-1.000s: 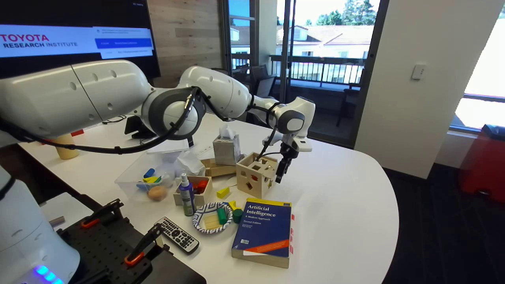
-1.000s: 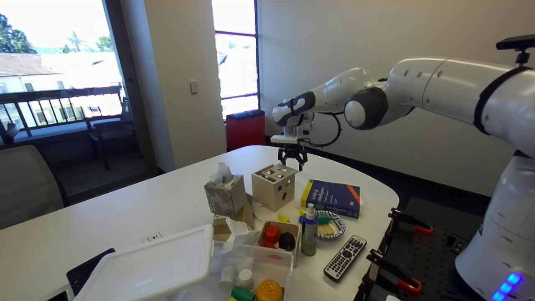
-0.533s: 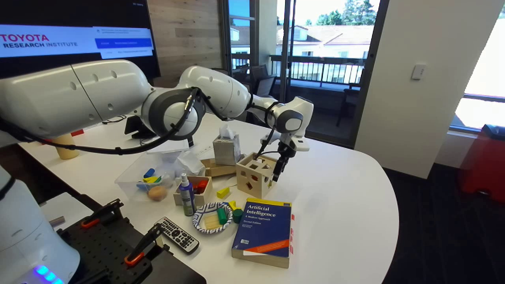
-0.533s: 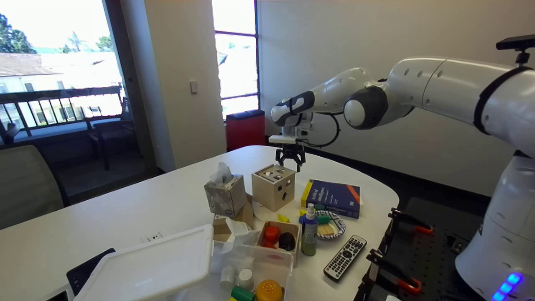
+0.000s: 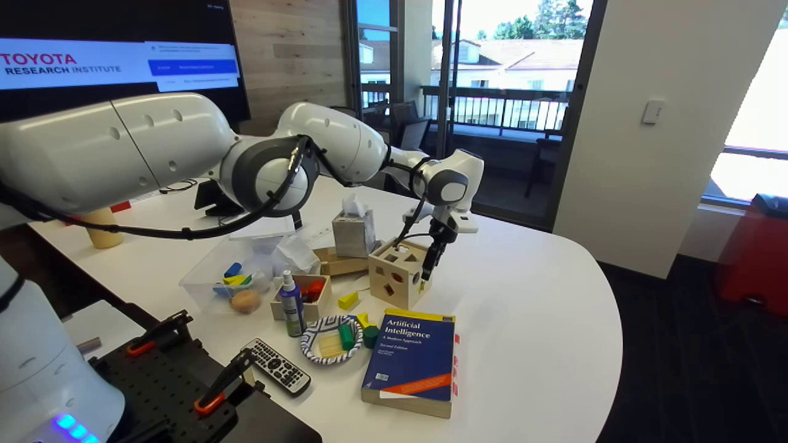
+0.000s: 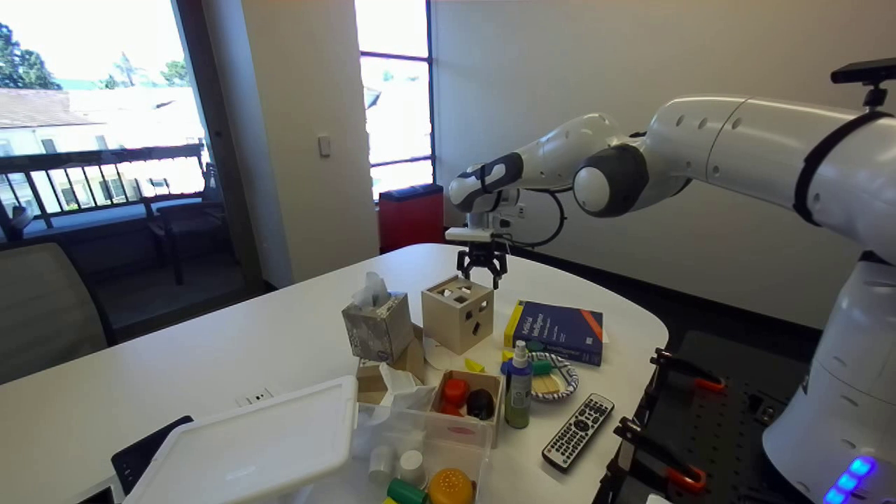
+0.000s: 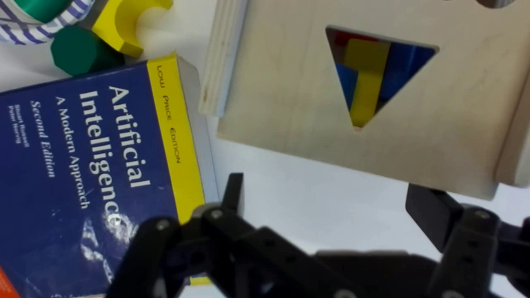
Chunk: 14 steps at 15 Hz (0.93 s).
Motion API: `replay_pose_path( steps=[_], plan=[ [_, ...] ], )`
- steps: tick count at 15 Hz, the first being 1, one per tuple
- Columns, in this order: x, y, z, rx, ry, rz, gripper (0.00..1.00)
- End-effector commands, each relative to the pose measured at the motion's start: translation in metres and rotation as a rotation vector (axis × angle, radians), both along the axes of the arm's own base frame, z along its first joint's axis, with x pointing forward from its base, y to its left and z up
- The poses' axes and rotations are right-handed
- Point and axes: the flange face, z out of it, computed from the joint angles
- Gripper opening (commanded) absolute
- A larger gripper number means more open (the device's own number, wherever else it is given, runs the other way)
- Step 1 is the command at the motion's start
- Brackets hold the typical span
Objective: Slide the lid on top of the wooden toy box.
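Note:
The lid (image 7: pixel 277 91) is a pale wood panel with a triangular hole, lying on top of the wooden toy box (image 5: pixel 403 295) between its side rails (image 7: pixel 513 153). Both also show in an exterior view, the lid (image 6: pixel 473 295) and the box (image 6: pixel 441 325). In the wrist view the lid's near edge sticks out a little past the rails. Coloured blocks show through its triangle. My gripper (image 7: pixel 324 188) is open and empty at that edge, and its right finger appears to touch it. In both exterior views the gripper (image 5: pixel 426 274) (image 6: pixel 481 280) points down at the box's outer side.
A blue book (image 5: pixel 418 357) lies beside the box, close to the left finger in the wrist view (image 7: pixel 83 165). A tissue box (image 5: pixel 354 237) stands behind. A yellow block (image 5: pixel 348 300), a patterned bowl (image 5: pixel 306 354) and a spray bottle (image 5: pixel 292 311) are nearby.
My open gripper has moved toward the box. The lid has slid with it along the box top, so less of it sticks out past the side. The box stays in place.

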Motion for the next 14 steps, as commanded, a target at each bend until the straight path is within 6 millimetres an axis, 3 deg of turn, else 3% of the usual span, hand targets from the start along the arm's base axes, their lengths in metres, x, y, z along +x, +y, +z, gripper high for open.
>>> replay_pose_path(
  steps=[1,8,11,14],
  plan=[
    [0.004,0.009,0.013,0.005,0.012,0.029,1.00],
    [0.008,0.005,0.025,-0.018,-0.009,0.015,1.00],
    [0.014,-0.003,0.053,-0.023,-0.054,0.018,1.00],
    [0.022,-0.007,0.096,-0.021,-0.107,0.050,1.00]
  ],
)
